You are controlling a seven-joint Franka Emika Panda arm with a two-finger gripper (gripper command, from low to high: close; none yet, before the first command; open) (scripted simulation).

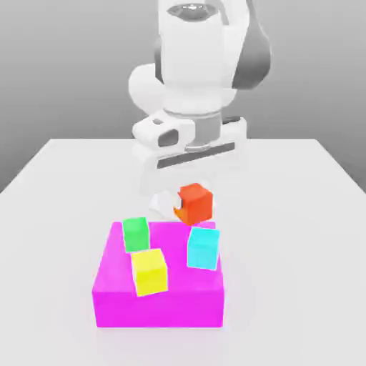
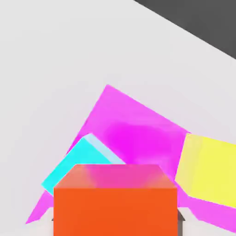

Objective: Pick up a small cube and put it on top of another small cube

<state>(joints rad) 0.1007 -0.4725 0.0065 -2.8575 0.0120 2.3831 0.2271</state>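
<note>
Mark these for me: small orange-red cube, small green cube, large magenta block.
Small orange-red cube [image 1: 196, 204]: exterior view, its side.
Small green cube [image 1: 136, 237]: exterior view, front face.
Large magenta block [image 1: 159, 308]: exterior view, front face.

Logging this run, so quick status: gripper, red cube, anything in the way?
Gripper shut on red cube, held up. Not yet placed. Green, yellow and cyan cubes crowd the magenta block; could hinder lowering.

yellow cube [image 1: 150, 273], cyan cube [image 1: 204, 249]: standing obstacles | between them: magenta gap
</note>
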